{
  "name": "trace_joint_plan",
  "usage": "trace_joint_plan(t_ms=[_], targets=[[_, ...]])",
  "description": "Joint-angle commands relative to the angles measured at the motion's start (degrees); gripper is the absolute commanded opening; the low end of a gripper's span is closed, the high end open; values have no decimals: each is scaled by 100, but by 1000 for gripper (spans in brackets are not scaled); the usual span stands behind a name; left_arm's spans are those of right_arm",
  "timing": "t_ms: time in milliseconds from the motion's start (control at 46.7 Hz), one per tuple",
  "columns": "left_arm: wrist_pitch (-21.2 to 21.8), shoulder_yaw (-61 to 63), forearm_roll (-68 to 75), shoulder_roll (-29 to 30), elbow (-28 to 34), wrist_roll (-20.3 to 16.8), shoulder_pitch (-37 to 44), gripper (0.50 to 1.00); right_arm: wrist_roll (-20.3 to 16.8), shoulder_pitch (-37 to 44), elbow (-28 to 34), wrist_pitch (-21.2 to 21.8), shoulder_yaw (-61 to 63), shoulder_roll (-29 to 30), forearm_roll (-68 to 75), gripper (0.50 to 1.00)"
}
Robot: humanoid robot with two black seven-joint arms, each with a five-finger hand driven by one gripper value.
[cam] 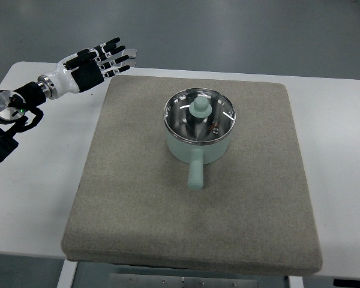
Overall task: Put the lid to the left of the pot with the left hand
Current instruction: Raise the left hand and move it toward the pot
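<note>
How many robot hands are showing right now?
1. The left hand hovers with fingers spread at the top left, past the mat's corner, away from the pot. No right hand is in view.

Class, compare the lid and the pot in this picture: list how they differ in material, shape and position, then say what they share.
The lid is clear glass with a metal rim; the pot is opaque mint green. The lid is a flat disc with a small upright knob; the pot is a deep body with a long handle pointing toward the camera. The lid sits on top; the pot rests on the grey mat. Both share mint-green grips.
</note>
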Motion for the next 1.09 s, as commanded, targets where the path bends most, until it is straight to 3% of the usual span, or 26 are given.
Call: trace_joint_plan(t_ms=[0,257,535,792,1071], targets=[[103,-9,-3,0,9,0,-41,996,0,0,0,0,-4,0,8,924],[112,9,224,35,10,-26,-120,994,0,0,0,0,5,0,-1,924],[59,0,2017,79,-78,-623,-296,994,0,0,0,0,5,0,-1,924],[-13,9,3739,211,-105,-650,-726,994,0,0,0,0,5,0,-1,924],[-13,9,5621,448,-1018,-799,-1095,994,0,0,0,0,-4,0,-1,924]])
